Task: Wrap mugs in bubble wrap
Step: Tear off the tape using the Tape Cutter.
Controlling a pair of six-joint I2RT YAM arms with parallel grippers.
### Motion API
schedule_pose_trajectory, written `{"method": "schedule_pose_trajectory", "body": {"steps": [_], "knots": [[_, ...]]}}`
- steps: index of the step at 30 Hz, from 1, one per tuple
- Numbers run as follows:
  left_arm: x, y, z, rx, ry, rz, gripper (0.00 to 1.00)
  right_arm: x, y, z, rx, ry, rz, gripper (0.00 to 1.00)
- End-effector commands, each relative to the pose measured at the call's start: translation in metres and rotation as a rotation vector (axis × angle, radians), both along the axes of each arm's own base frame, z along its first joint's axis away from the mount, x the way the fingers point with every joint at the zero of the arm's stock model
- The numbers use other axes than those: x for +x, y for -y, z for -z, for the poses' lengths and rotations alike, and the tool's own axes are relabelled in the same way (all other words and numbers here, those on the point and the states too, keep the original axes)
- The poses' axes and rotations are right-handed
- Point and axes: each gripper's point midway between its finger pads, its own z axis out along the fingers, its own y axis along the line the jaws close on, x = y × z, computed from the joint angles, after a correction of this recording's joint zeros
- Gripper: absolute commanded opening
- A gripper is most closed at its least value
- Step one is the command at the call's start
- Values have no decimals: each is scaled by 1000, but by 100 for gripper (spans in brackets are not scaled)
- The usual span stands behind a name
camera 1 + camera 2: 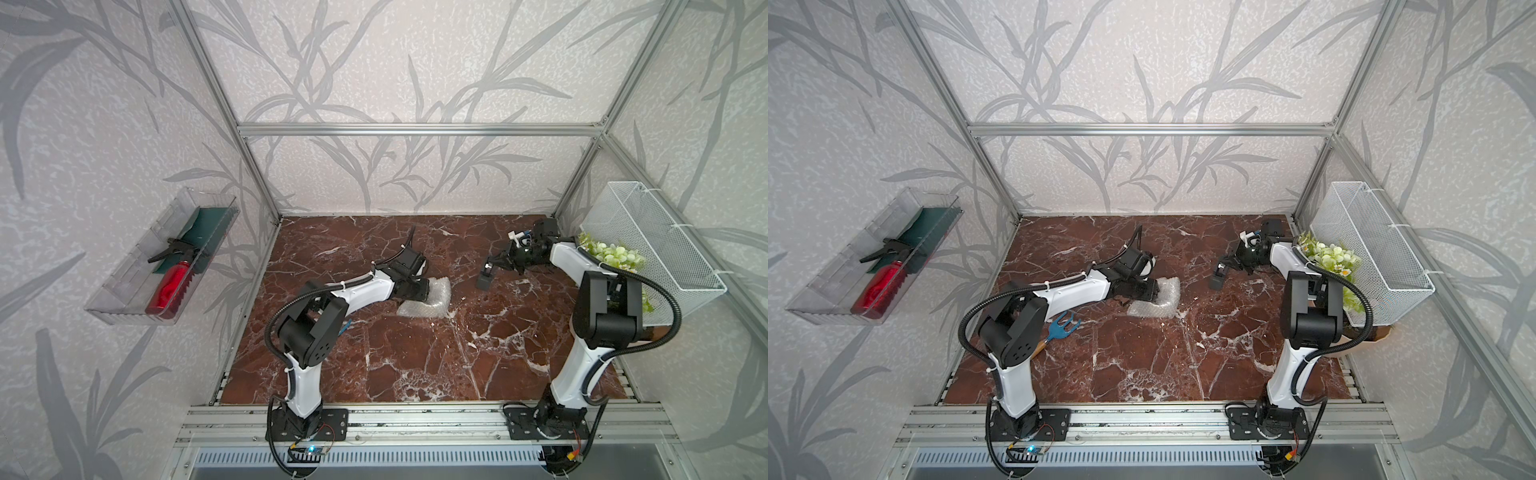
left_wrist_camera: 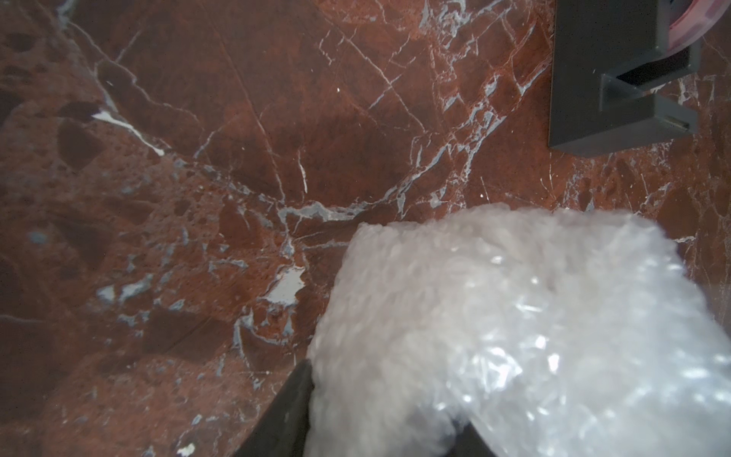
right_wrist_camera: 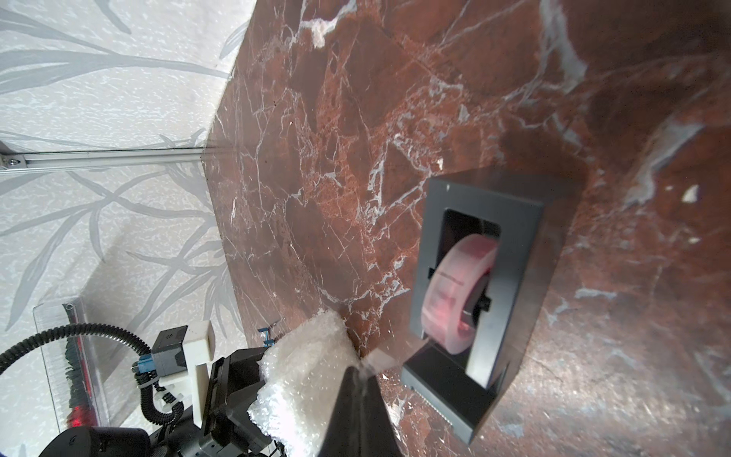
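Bubble wrap (image 1: 430, 299) is already gathered into a lumpy, rounded bundle near the middle of the table (image 1: 415, 365). The mug is out of sight, presumably inside it. The left gripper (image 1: 427, 293) clamps the bundle from the side, its dark fingers (image 2: 285, 411) pressed into the wrap. The right gripper (image 3: 358, 378) is closed on the free end of clear tape (image 3: 377, 361) drawn from the roll (image 3: 459, 292) in a black tape dispenser (image 3: 486, 198), which stands apart from the bundle. The wrapping seems done; what looks left is tearing off the tape and sticking the loose flaps down. The wrap is soft, crinkly and shiny with small bubbles. The dispenser is boxy, matte and hard-edged, and the roll is pinkish and translucent. The tabletop is glossy red-brown marble with white veins.
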Motion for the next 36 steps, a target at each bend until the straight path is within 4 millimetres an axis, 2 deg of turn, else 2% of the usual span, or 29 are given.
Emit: {"method": "schedule_pose_trajectory", "body": {"steps": [1,10,23,27,30,31,36], "knots": [[-18,-7,25,63,-79,22,42,3,-6,-38,43,78,-22,0],[-18,-7,26,61,-81,24,42,-11,-11,-48,69,87,-23,0],[-18,-6,26,60,-80,23,42,-19,-16,-56,80,92,-30,0],[-18,-6,26,59,-79,24,42,-30,-20,-53,81,80,-37,0],[-18,-6,26,60,-81,25,42,-42,-25,-41,86,42,-43,0],[-18,-6,27,60,-82,25,42,-47,-26,-46,84,58,-46,0],[-18,-6,27,58,-83,26,42,-73,-38,-24,83,3,-57,0]]}}
